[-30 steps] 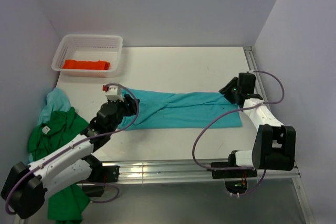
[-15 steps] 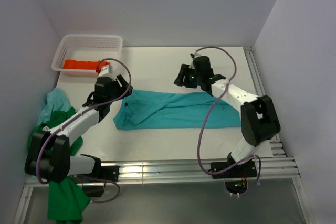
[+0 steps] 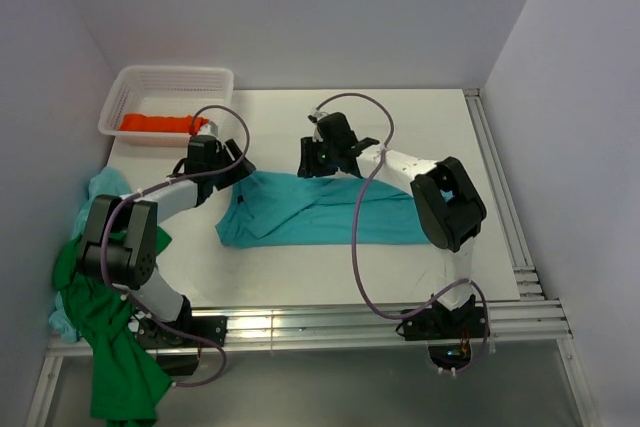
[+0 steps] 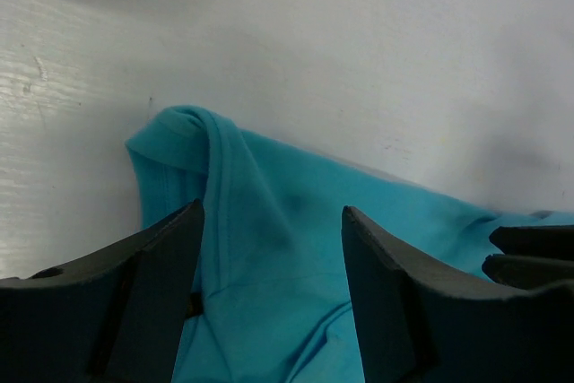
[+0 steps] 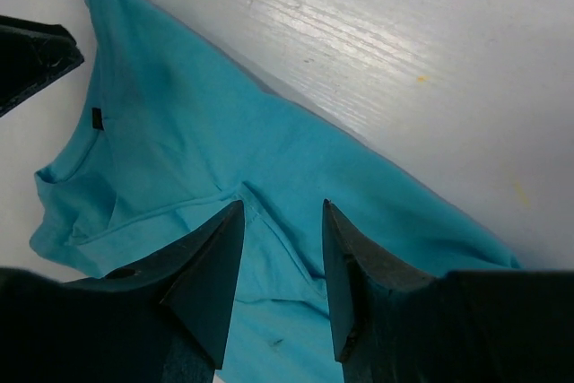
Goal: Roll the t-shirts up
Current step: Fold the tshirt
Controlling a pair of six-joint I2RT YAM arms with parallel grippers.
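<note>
The turquoise shirt (image 3: 330, 212) lies folded into a long strip mid-bench; the left jaws hang spread over its far-left corner and the right jaws spread over its far edge just to the right, neither pinching cloth, likely placed to take that end together and start the roll. A green shirt (image 3: 120, 367) drapes off the bench's left edge; an orange one (image 3: 155, 124) sits in the basket (image 3: 170, 75).
</note>
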